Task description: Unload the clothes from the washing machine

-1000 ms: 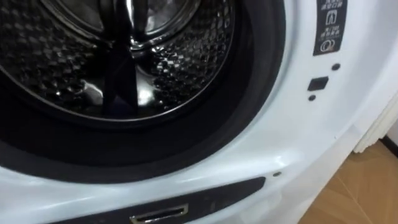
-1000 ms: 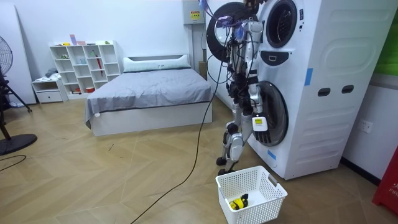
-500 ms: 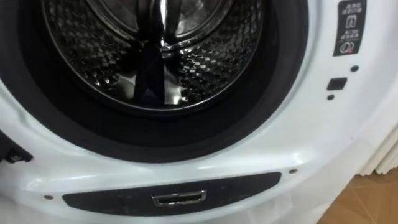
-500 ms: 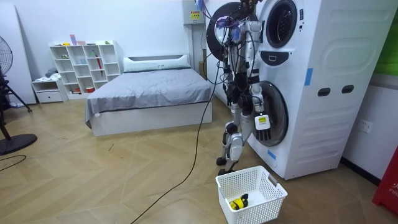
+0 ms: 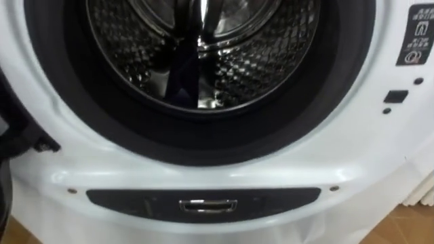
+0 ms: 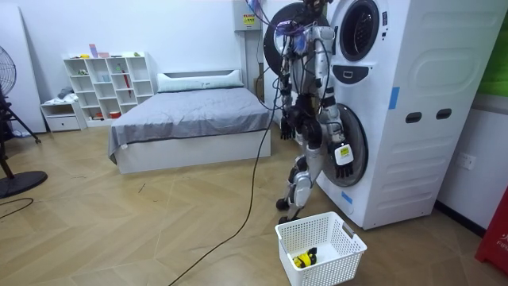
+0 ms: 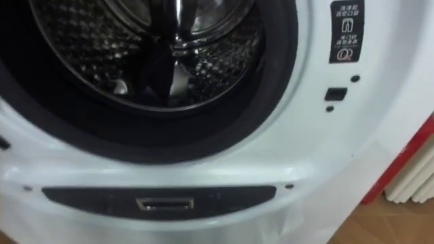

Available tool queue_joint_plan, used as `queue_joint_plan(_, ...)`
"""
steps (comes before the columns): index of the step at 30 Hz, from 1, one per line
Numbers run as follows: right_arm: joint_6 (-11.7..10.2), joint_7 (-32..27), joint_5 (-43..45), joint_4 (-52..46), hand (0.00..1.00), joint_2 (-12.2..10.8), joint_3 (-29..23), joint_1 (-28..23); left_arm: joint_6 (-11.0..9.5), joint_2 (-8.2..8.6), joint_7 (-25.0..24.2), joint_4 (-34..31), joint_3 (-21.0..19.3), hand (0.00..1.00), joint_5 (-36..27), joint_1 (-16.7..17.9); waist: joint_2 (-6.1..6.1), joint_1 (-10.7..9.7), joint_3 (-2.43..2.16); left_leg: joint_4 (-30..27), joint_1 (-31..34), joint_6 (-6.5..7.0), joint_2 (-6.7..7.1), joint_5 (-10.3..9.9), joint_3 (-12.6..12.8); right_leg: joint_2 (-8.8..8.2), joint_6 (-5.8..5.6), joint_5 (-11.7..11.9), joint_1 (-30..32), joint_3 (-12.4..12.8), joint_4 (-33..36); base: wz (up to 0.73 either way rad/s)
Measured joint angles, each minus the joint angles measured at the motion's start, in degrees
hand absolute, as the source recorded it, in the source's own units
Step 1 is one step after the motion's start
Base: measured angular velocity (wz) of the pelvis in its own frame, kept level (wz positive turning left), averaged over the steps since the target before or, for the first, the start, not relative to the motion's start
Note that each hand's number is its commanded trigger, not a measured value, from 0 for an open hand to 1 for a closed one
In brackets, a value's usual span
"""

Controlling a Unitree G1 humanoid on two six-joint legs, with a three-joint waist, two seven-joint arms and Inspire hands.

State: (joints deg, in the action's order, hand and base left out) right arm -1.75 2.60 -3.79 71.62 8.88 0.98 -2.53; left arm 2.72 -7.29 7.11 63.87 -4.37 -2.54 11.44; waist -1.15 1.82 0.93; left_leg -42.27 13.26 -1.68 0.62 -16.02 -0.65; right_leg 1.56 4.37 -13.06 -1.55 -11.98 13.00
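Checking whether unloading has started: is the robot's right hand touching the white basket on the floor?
Apart. The room view shows the right robot hand hanging beside the washing machine, well above the white basket, with open space between them.

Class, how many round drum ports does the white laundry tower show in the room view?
2. The upper port is level with the robot's head; the lower port is by its hips. None seems hidden.
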Motion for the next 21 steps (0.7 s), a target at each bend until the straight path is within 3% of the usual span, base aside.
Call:
queue_joint_plan(1,-0.1,-0.2,0.4,-0.1,0.00,0.1,0.0,0.1,0.2,-0.05,-0.2,0.3,0.0,0.00,0.0,0.2,1.43,-0.2,-0.07,-10.1,-0.6,0.04,-3.82,0.1,2.2,1.30,0.72,-0.3,0.1,0.2,1.2,-0.33)
queue_joint_plan(2,-0.2,-0.4,0.2,-0.4,0.00,0.3,0.1,0.1,0.5,-0.05,-0.4,0.3,0.0,0.00,0.0,0.0,1.65,-0.5,-0.31,-13.4,-1.7,-0.05,-5.73,0.4,2.5,2.00,0.95,-0.4,0.1,0.1,1.8,-0.18)
queue_joint_plan(3,-0.1,-0.7,-0.4,-0.6,0.00,0.3,0.0,0.0,0.4,-0.25,-0.5,0.1,0.1,0.00,-0.3,-1.4,2.33,-1.9,0.01,-15.2,-4.7,-0.56,-8.69,1.4,1.8,2.58,1.46,-0.7,0.6,-0.8,3.6,0.11)
queue_joint_plan(4,-0.1,-0.9,-0.7,-0.7,0.00,0.3,-0.1,0.2,0.7,-0.92,-0.2,0.3,1.8,0.00,0.5,-3.0,2.31,-3.0,0.24,-12.1,-8.5,-1.47,-10.44,2.5,1.6,2.67,1.50,-0.7,1.7,-0.8,5.9,0.11)
queue_joint_plan(6,-0.2,-1.0,-1.0,-2.2,0.00,0.3,-0.1,0.3,0.6,-2.02,-0.6,-0.4,2.9,0.00,0.3,-4.3,2.60,-5.0,0.36,-4.3,-13.4,-3.08,-11.68,2.2,-0.2,2.61,1.43,-0.7,3.7,-1.7,7.5,0.18)
queue_joint_plan(7,-0.2,-1.1,-2.5,-2.9,0.00,0.3,-0.3,0.3,0.4,-2.23,-0.7,-1.1,3.9,0.00,0.3,-6.3,3.18,-5.6,0.42,1.6,-15.7,-4.48,-11.89,-2.1,0.1,2.34,1.06,-0.3,5.0,-2.5,8.5,0.35)
queue_joint_plan(10,-0.1,-1.0,-5.0,-3.4,0.00,0.2,-1.9,0.2,-0.9,-1.90,-2.0,-4.8,6.3,0.00,0.7,-9.9,3.14,-6.3,0.23,14.9,-19.0,-4.18,-11.70,-7.1,2.0,1.03,0.19,2.2,8.9,-4.0,9.4,0.32)
queue_joint_plan(11,0.0,-1.0,-5.2,-3.3,0.00,0.1,-2.5,0.1,-1.1,-1.69,-2.2,-5.0,6.8,0.00,0.9,-10.8,3.63,-6.2,0.34,16.5,-18.9,-4.05,-11.59,-7.6,2.1,0.94,0.04,2.9,9.7,-4.0,9.3,0.18)
queue_joint_plan(13,0.0,-0.5,-6.2,-3.2,0.00,0.0,-4.8,-0.1,-1.7,-0.83,-3.0,-4.7,8.3,0.00,0.8,-12.6,3.67,-5.8,0.17,21.0,-18.6,-2.77,-9.86,-8.4,2.4,-0.35,-1.32,6.0,11.9,-3.8,8.4,-0.02)
queue_joint_plan(14,0.0,-0.5,-7.3,-3.3,0.00,0.0,-4.8,-0.5,-1.9,-0.84,-3.1,-4.5,9.1,0.00,0.8,-12.5,3.68,-5.7,0.17,21.5,-18.6,-2.10,-9.27,-8.2,2.3,-0.64,-1.67,6.9,12.1,-3.6,7.7,-0.14)
queue_joint_plan(16,0.0,-0.3,-10.4,-3.7,0.00,0.0,-5.1,-2.8,-2.7,-0.81,-3.6,-3.3,10.1,0.00,0.7,-10.7,3.94,-5.8,-0.90,22.7,-18.2,0.94,-6.95,-6.5,2.6,-1.38,-2.80,11.3,11.4,-2.1,3.4,-0.23)
queue_joint_plan(17,0.0,-0.2,-11.6,-3.8,0.00,0.0,-5.2,-3.2,-3.0,-0.83,-3.8,-2.4,10.0,0.00,0.4,-9.9,3.94,-5.9,-0.90,23.0,-18.3,1.49,-6.45,-6.1,2.9,-1.71,-3.05,12.4,11.1,-1.6,2.5,-0.21)
queue_joint_plan(19,-0.1,0.1,-14.0,-4.0,0.00,0.1,-5.7,-4.0,-3.4,-0.90,-3.8,0.4,9.3,0.00,-0.4,-7.2,3.73,-6.1,-0.91,24.2,-18.6,3.12,-4.08,-3.7,4.4,-3.19,-4.27,16.7,10.5,1.1,-0.9,-0.25)
queue_joint_plan(21,0.0,0.5,-14.4,-4.3,0.00,0.1,-6.9,-4.4,-3.5,-1.05,-3.6,0.4,8.1,0.00,-0.5,-3.9,3.89,-6.5,-0.79,24.4,-17.7,4.26,-3.22,-3.0,5.7,-4.33,-5.65,18.3,10.5,3.0,-1.1,-0.04)
